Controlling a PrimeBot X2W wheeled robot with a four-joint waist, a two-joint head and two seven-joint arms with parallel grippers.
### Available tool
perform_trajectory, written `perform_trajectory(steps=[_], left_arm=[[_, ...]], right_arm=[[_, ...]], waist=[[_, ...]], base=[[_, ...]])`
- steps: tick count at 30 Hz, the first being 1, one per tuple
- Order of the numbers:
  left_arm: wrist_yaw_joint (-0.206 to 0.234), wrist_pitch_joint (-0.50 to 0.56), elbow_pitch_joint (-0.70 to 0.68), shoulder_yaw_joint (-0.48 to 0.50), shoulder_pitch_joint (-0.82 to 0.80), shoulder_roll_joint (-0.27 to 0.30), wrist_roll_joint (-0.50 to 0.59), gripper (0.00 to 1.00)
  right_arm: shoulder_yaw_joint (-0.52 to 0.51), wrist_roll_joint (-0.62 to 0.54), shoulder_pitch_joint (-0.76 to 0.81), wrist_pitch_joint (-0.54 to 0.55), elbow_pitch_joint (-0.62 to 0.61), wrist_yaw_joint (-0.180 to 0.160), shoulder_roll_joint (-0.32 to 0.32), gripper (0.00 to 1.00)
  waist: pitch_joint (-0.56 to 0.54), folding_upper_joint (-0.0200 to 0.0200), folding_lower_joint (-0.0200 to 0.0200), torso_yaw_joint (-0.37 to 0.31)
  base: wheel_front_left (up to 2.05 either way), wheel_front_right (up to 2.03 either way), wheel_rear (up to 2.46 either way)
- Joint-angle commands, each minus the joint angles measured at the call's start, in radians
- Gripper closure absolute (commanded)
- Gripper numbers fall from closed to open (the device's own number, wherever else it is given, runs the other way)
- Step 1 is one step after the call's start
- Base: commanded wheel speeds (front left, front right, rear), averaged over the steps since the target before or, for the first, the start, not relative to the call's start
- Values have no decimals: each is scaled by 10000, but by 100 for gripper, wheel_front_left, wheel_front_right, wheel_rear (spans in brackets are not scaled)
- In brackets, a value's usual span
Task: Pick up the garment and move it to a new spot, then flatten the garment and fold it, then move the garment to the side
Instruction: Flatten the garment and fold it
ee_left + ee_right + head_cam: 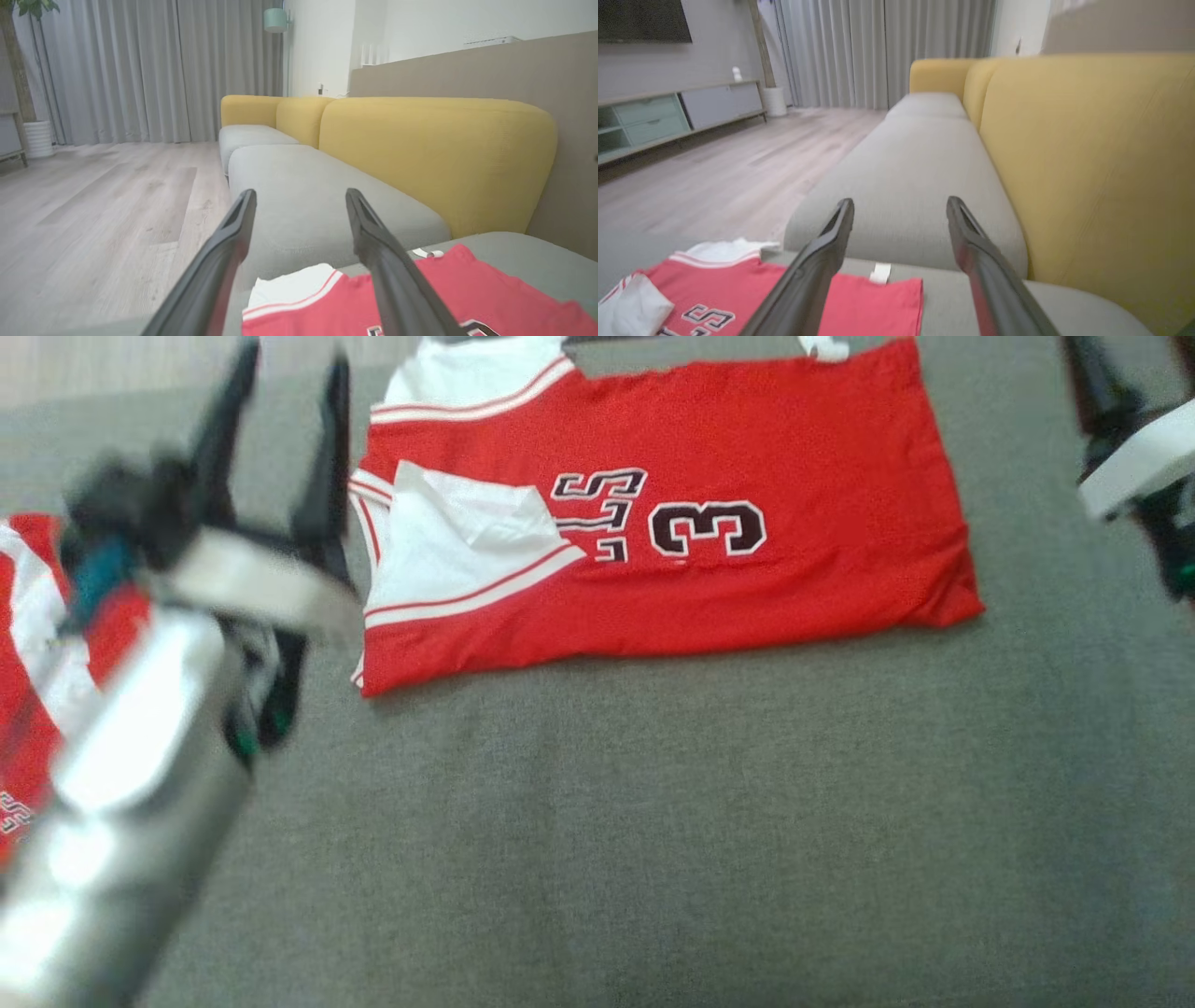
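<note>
Nearest, my left forearm (121, 756) crosses the lower left of the head view. It is blurred and covers part of a second red-and-white cloth (23, 709), which the frame edge also cuts, so I cannot tell its shape. The left gripper (291, 373) stands just beside the white-trimmed end of the jersey, its two fingers spread wide with nothing between them. The right gripper (900, 203) likewise has its jaws wide and empty. In the head view it is blurred and cut off by the upper right corner.

The task's garment, one red jersey (794, 448) with white trim, lies folded flat on the grey seat cushion (653, 849), between the two grippers and apart from both. One numeral 3 (707, 527) is readable. The lettering beside it is partly covered by a folded-over white flap (457, 537). One white label (880, 273) sticks out at the jersey's far edge.

Beyond, in the left wrist view, I count two further grey seat cushions (299, 172) and three yellow back cushions (439, 158). Farthest are the wood floor (93, 210), grey curtains (140, 70), one white plant pot (38, 138) whose plant is cut off above, and one teal lamp (275, 19).
</note>
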Motion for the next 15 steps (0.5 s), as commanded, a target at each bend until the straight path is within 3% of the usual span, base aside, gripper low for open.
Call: perform_trajectory(steps=[1,5,8,15], left_arm=[[88,-49,-563,808,316,165,290,0],[333,-49,-1671,2108,2396,-465,1362,0],[263,-50,-2125,2714,3754,-1032,2042,0],[-176,-50,-2192,3766,5668,-2355,3210,0]], right_arm=[[-789,-800,542,-129,-483,67,-152,0],[-3881,-3292,2938,-132,-1946,67,449,0],[-5540,-4670,4856,-133,-2902,67,1321,0],[-6850,-6468,7336,-134,-3889,67,2820,0]], waist=[[-338,0,2,-48],[-800,0,2,-106],[-1073,0,2,-147],[-1383,0,2,-234]], base=[[0,0,0],[0,0,0],[0,0,0],[0,0,0]])
